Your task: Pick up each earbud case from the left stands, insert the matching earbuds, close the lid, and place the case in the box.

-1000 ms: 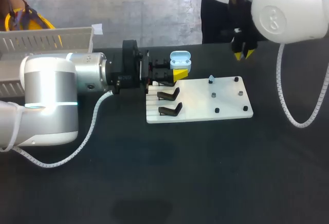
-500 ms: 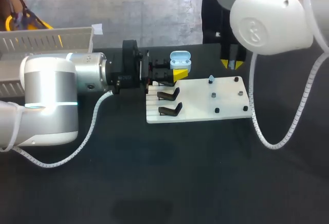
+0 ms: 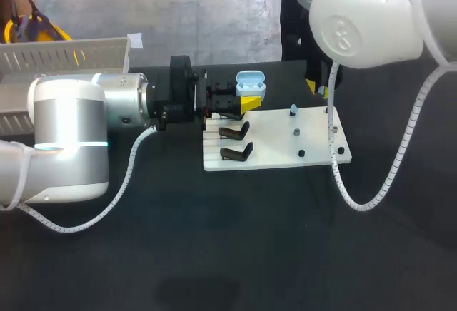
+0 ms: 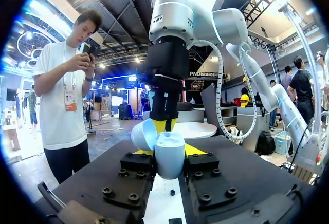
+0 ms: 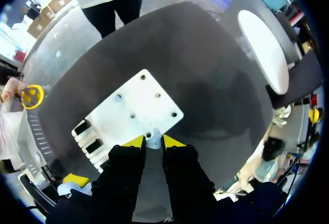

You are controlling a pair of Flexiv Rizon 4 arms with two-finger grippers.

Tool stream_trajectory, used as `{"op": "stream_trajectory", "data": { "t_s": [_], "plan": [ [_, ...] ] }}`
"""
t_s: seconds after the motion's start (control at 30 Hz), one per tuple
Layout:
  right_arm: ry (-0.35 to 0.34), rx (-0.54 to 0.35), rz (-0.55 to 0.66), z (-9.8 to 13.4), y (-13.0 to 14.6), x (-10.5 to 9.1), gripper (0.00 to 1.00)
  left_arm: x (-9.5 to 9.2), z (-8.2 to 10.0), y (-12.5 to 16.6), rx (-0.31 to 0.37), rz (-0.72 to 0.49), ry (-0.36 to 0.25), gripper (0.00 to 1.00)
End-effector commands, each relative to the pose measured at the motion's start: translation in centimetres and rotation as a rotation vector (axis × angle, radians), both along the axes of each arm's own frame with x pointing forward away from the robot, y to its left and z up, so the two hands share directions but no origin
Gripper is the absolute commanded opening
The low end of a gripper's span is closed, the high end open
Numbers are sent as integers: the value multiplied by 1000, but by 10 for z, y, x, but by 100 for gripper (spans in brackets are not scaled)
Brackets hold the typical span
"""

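A pale blue earbud case (image 3: 250,81) with its lid open is held above the table, and my left gripper (image 3: 248,97) is shut on its body. In the left wrist view the case (image 4: 168,154) sits between the yellow tips, lid tilted back. My right gripper (image 5: 153,142) is shut on a small pale earbud (image 5: 152,143); it hangs well to the right of the case, over the white stand plate's (image 3: 314,155) far edge. Another pale earbud (image 3: 293,108) stands on a peg of the plate. In the head view my right arm largely hides its gripper (image 3: 315,86).
Three empty black stands (image 3: 234,131) (image 3: 237,153) sit on the plate's left side, with several black pegs to their right. The right arm's white cable (image 3: 333,147) hangs over the plate's right end. A slatted box (image 3: 68,55) stands at the back left.
My right arm has swung left from the back right corner to the plate's far edge, closer to the held case. The left arm and case have stayed still.
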State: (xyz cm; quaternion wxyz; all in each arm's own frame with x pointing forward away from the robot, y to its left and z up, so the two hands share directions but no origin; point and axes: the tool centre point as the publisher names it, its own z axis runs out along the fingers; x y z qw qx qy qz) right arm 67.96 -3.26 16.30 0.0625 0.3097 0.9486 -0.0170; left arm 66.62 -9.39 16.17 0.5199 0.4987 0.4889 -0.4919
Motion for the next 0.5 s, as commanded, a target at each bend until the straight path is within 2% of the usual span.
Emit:
{"op": "stream_trajectory", "data": {
  "t_s": [0.03, 0.5],
  "plan": [
    [-7, 27, 7, 8, 8, -3, 0, -1, -1, 0, -4, 6, -4, 0],
    [-32, 51, 104, 60, 45, -23, 0, -1, -1, 0, -4, 6, -4, 0]
  ]
}}
